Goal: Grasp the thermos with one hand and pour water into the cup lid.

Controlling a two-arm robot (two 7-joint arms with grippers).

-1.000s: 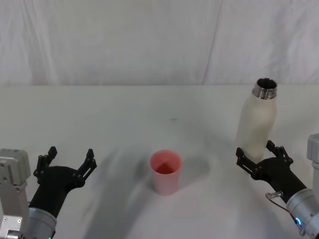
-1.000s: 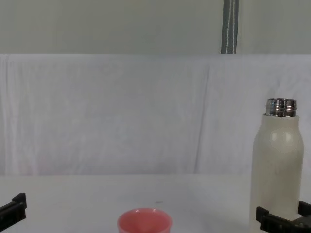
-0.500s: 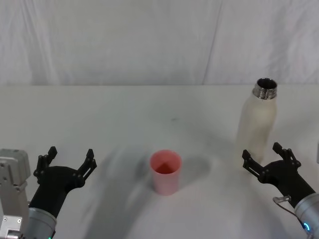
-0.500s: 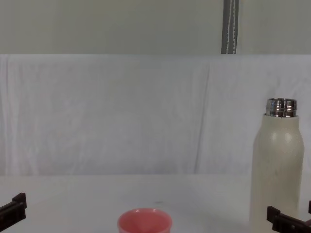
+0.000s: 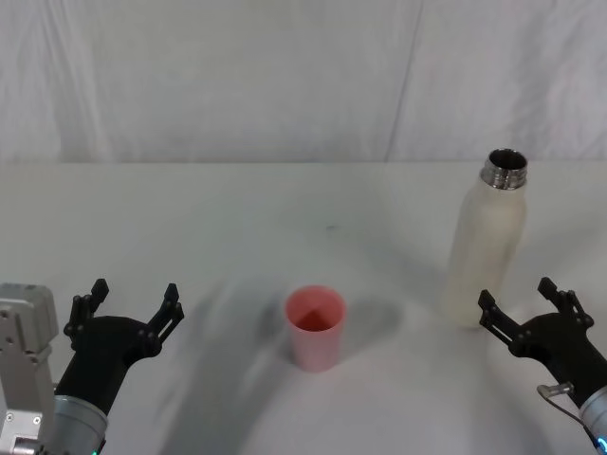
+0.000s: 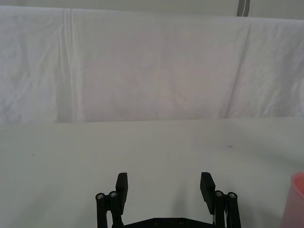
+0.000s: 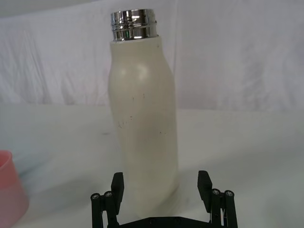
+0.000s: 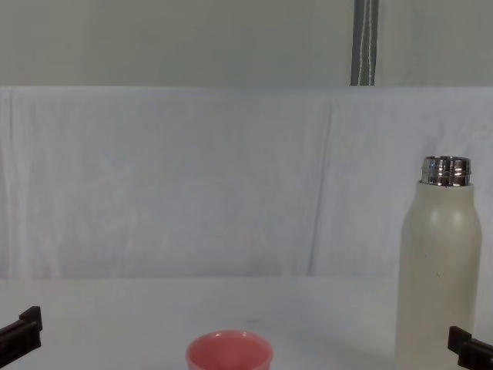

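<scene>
1. Left gripper waits near the table's left front corner, fingers spread and holding nothing, well apart from both task items.
2. Pink cup lid stands upright near the middle front of the table, mouth up. It looks light and easy to nudge, so the pour should come down gently and centred.
3. Thermos stands upright on the right, cap off, its steel neck open. The cream body looks smooth, rigid and possibly slippery; if it holds water it will be fairly heavy. The best hold is probably around the straight middle of the body, below the rounded shoulders.
4. Right gripper sits just in front of the thermos's base, fingers spread wide but short of it, not touching.
</scene>
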